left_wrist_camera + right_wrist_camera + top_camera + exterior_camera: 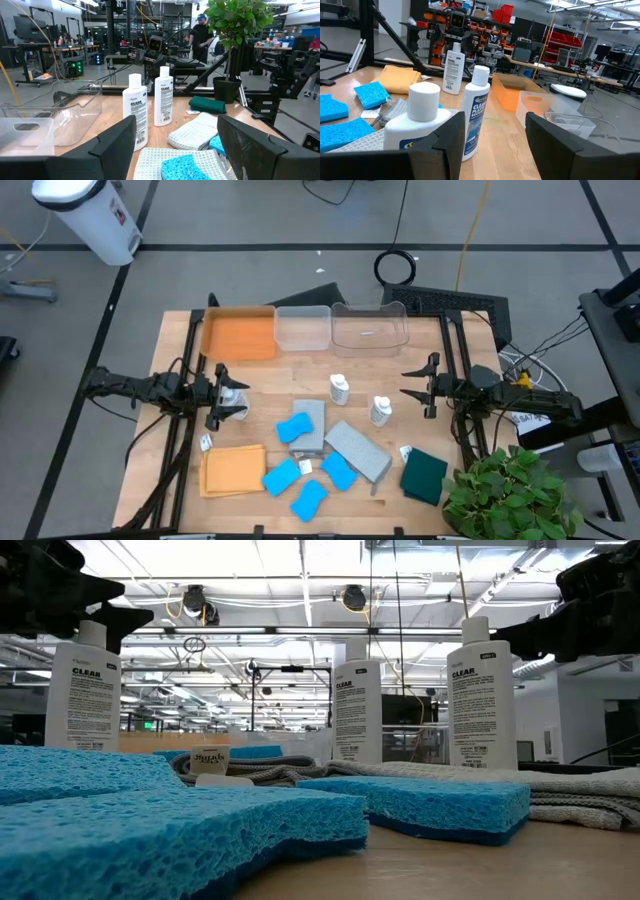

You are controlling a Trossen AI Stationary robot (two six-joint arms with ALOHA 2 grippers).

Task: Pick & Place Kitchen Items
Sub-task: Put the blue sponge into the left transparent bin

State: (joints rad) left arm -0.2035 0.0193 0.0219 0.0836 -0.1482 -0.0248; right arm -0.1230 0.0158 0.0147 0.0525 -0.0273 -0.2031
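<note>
High view count: three white bottles, four blue sponges, cloths in grey, orange and dark green. My left gripper [228, 397] sits at 9 o'clock over the table, fingers open above the first bottle [234, 397], not closed on it. My right gripper [412, 387] is at 3 o'clock, fingers part open, holding nothing, with the third bottle [380, 411] just off its tips toward centre. Second bottle [339, 389] stands upright near table centre. Sponges: one [294, 427] on the grey cloth [312, 435] just below centre, and three more at 6 o'clock [281, 476], [339, 471], [309, 498]. A second grey cloth [358, 449] lies tilted beside the first, at 5 o'clock. Orange cloth [232, 469] flat at 7 o'clock. Dark green cloth [425, 474] at 4 o'clock, next to the potted plant [510, 495]. Along the 12 o'clock edge: one orange tray [240, 334] and two clear bins [303, 328], [369, 327], side by side. Low view shows all three bottles upright behind the sponges.
</note>
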